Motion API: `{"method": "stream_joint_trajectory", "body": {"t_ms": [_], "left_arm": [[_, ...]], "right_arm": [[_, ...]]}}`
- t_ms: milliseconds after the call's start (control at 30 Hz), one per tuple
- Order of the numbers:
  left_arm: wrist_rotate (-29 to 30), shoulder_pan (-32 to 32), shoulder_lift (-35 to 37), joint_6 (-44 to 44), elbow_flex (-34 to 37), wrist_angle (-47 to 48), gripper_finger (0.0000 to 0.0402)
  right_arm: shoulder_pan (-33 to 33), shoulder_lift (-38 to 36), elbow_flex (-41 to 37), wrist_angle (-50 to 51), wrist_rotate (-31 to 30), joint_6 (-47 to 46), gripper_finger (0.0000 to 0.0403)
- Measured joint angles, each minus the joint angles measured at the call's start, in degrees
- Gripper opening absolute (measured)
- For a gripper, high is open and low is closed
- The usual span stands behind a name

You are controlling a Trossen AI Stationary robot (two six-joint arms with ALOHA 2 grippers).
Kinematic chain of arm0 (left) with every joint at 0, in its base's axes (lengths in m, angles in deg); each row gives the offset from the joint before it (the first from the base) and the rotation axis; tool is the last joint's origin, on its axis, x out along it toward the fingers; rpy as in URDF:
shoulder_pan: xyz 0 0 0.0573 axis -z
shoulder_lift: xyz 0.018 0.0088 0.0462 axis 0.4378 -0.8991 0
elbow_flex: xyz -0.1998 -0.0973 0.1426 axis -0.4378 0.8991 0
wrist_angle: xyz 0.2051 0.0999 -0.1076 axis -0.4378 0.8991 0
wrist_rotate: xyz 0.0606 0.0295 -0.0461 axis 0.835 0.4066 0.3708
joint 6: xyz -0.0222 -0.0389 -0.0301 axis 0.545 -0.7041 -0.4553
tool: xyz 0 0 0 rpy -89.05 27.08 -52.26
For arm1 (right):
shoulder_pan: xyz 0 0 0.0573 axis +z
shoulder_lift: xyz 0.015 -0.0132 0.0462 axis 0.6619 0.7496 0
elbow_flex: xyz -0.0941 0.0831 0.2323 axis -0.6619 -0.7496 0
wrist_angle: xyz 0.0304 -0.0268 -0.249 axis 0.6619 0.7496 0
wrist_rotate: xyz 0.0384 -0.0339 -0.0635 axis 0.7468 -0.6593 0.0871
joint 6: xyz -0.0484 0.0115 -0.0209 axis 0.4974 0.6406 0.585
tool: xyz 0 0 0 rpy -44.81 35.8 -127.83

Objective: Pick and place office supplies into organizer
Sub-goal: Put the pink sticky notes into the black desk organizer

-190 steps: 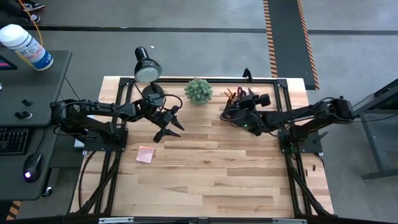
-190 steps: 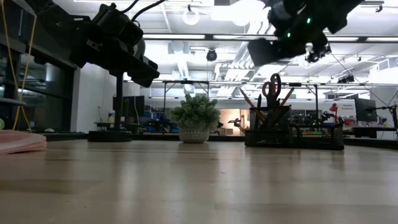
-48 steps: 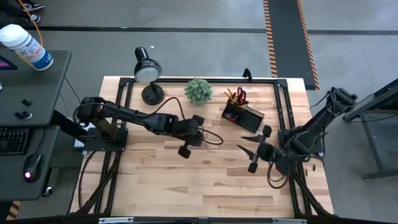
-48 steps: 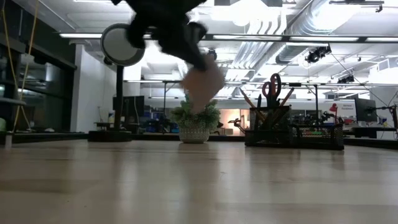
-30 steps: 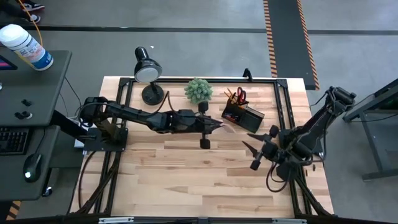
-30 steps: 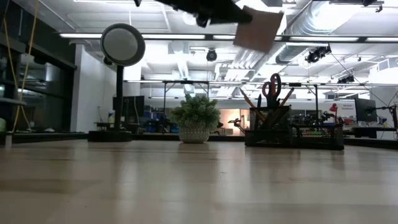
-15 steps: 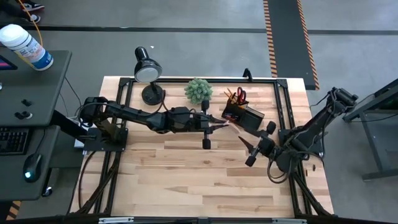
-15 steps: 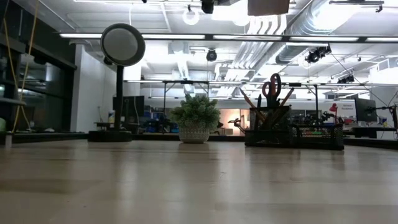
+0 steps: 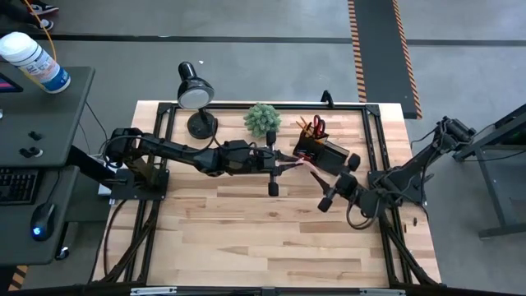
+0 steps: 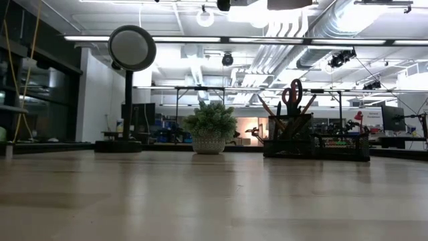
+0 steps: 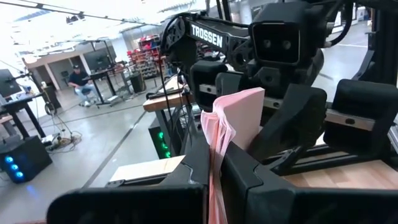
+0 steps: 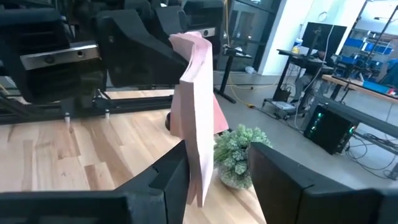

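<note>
- Position of the task's thing: the pink sticky-note pad (image 9: 305,164) is held clear above the desk (image 9: 246,238), just beside the black organizer (image 9: 326,153) on the side facing the left arm.
- Left gripper (image 9: 291,165): the fingers (image 11: 249,180) are closed fully on the pad, which is clamped at one edge and projects forward past the fingertips.
- Right gripper (image 9: 331,182): the fingers (image 12: 155,180) are spread wide and nothing is judged to be gripped by them.
- Deciding relation: the two grippers are set nose to nose, and the pad's free end is placed in the gap between the right fingers. The pad is presented edge-on, its flat faces turned toward the right fingers, so a hand-over is judged to be the step in hand. Contact with the right fingers cannot be confirmed.
- High view: the arms, the organizer and the red-handled scissors (image 9: 317,126) already stowed in it are laid out, but the pad is shown only as a thin pink sliver.
- Right wrist view: the pad's bend and its place inside the open fingers are shown, with the plant (image 12: 239,155) behind.
- Low view: neither gripper is shown clearly; only a dark edge, probably the pad, is seen at the top border.
</note>
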Motion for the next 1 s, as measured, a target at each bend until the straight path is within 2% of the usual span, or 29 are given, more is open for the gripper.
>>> {"method": "stream_joint_trajectory", "body": {"t_ms": [167, 467, 667, 833, 1000], "left_arm": [[0.0, 0.0, 0.0, 0.0, 0.0, 0.0, 0.0000], [0.0, 0.0, 0.0, 0.0, 0.0, 0.0, 0.0000], [0.0, 0.0, 0.0, 1.4, 0.0, 0.9, 0.0013], [0.3, 0.0, 0.1, 3.2, 0.0, 1.7, 0.0052], [4.0, 0.0, 0.1, 6.7, 0.0, 4.1, 0.0095]], "right_arm": [[-0.4, 0.0, 0.0, -2.5, 0.8, 2.7, 0.0124], [-0.4, 0.0, 0.0, -4.4, 0.8, 5.5, 0.0014], [-0.4, 0.0, 0.0, -4.0, 0.6, 5.3, 0.0010], [0.3, 0.0, 0.0, -3.9, -1.2, 5.6, 0.0007], [1.1, 0.0, 0.0, -3.6, -1.6, 5.0, 0.0007]]}}
